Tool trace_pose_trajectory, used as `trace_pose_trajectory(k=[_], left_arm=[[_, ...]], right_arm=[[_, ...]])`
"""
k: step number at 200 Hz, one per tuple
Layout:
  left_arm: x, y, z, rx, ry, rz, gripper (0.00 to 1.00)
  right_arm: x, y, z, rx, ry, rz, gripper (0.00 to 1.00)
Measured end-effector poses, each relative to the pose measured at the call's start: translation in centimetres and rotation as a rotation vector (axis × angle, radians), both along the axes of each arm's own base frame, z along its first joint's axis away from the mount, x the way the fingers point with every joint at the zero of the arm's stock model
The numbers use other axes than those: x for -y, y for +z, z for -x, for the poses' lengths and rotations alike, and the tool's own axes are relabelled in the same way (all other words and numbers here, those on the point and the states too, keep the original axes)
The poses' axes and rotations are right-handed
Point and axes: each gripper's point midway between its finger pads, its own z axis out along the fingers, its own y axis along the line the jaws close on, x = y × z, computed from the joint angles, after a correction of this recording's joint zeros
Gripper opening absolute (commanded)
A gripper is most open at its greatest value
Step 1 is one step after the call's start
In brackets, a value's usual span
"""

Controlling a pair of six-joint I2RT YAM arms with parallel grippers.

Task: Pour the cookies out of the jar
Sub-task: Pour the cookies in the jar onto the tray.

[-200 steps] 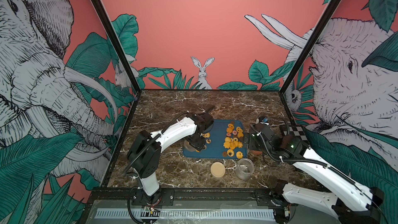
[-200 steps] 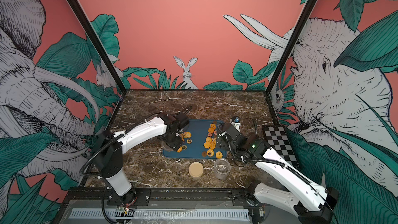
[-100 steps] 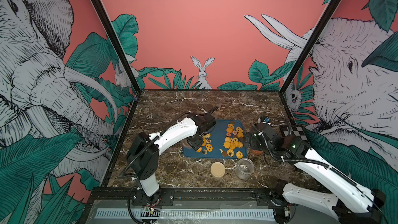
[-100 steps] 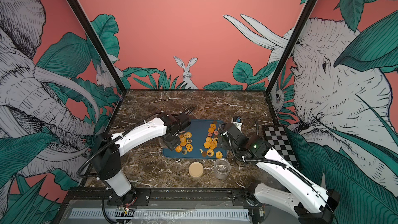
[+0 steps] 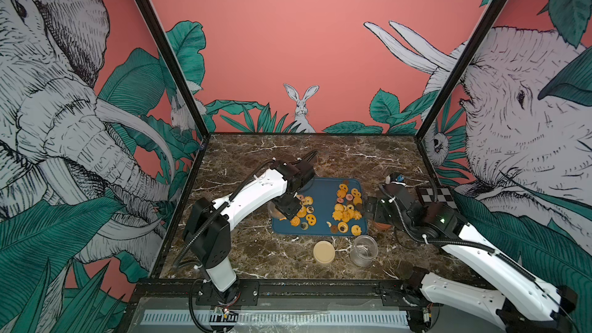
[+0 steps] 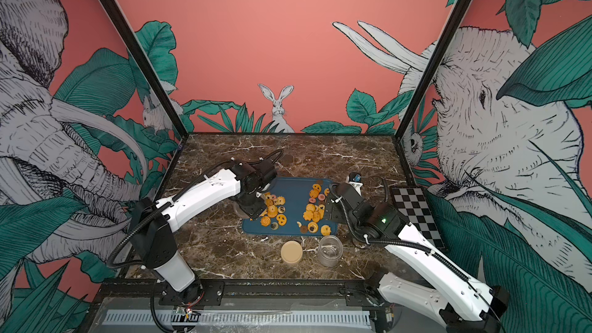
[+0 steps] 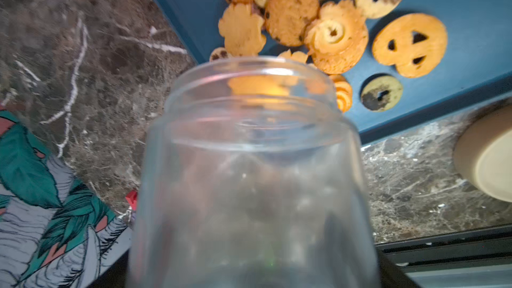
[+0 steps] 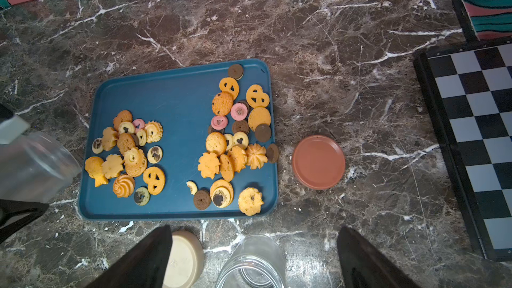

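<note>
Lab robot cell: mural walls (image 5: 288,43), marble tabletop (image 5: 352,155).

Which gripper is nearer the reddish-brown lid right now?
Right. The right gripper hangs close above the reddish-brown lid, beside the right edge of the tray. The left gripper is across the tray at its left edge, holding the tilted jar.

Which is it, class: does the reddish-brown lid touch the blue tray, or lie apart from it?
Apart. The right wrist view shows a strip of bare marble tabletop between the reddish-brown lid and the rim of the blue tray.
</note>
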Motion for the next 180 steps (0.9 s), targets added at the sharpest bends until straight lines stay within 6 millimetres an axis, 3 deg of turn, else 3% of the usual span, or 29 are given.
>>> trace_pose_trajectory(k=[16, 41, 105, 128, 151, 180], left_arm=[[0.0, -0.5, 0.9, -0.04, 0.017, 0.022, 0.0], [0.5, 0.4, 1.3, -0.064, 0.06, 0.12, 0.0], [1.4, 3.6, 1.6, -0.034, 0.302, 0.68, 0.0], [2.9, 5.4, 2.1, 0.005, 0.269, 0.843, 0.0], [3.8, 8.2, 2.3, 0.13, 0.187, 1.032, 0.0], [3.7, 11.4, 3.7, 0.34, 0.041, 1.245, 0.0]], right_arm=[[0.0, 0.0, 0.0, 0.0, 0.0, -0.001, 0.95], [-0.1, -0.1, 0.0, -0.004, 0.002, -0.002, 0.95], [-1.6, -0.2, 0.1, -0.02, 0.051, -0.063, 0.96], [-4.4, 0.2, 0.2, -0.036, 0.147, -0.158, 0.96], [-8.6, 1.2, 0.2, -0.069, 0.279, -0.281, 0.99], [-14.3, 3.6, 0.1, -0.094, 0.445, -0.426, 0.99]])
